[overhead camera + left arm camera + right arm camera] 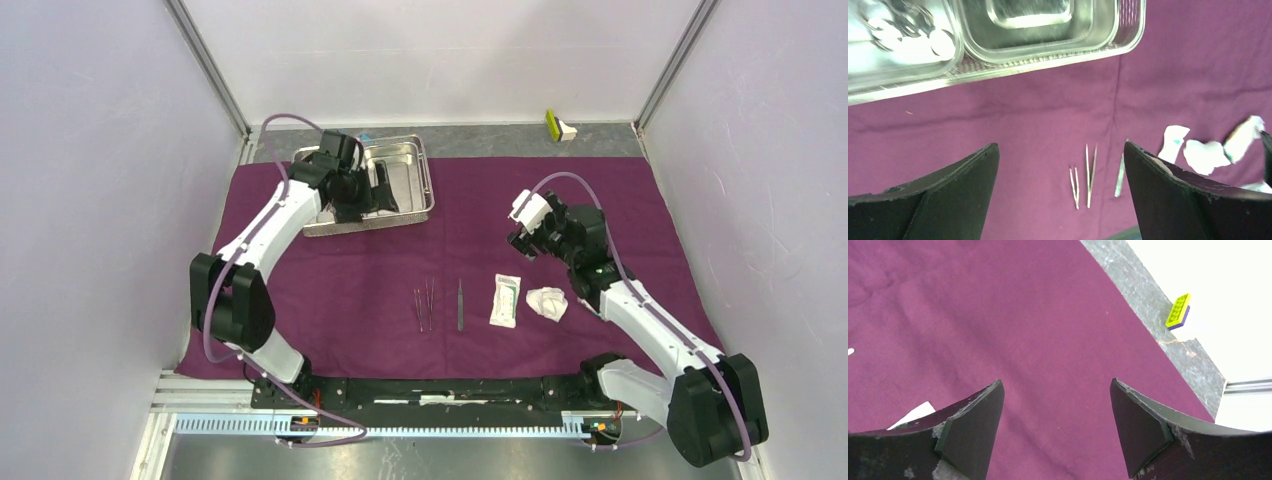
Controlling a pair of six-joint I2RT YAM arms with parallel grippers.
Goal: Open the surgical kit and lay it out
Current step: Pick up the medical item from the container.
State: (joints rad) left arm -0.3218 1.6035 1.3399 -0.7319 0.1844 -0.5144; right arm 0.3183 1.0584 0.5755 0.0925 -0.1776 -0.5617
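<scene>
Lab robot cell: white panel walls [420, 50], aluminium frame posts [209, 66].

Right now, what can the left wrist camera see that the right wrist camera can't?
Only the left wrist view shows the shiny steel tray and the thin metal tools lying side by side. Only the right wrist view shows the yellow-green block by the grey table edge. Both show the purple cloth, and the left gripper and right gripper each stand open and empty.
</scene>
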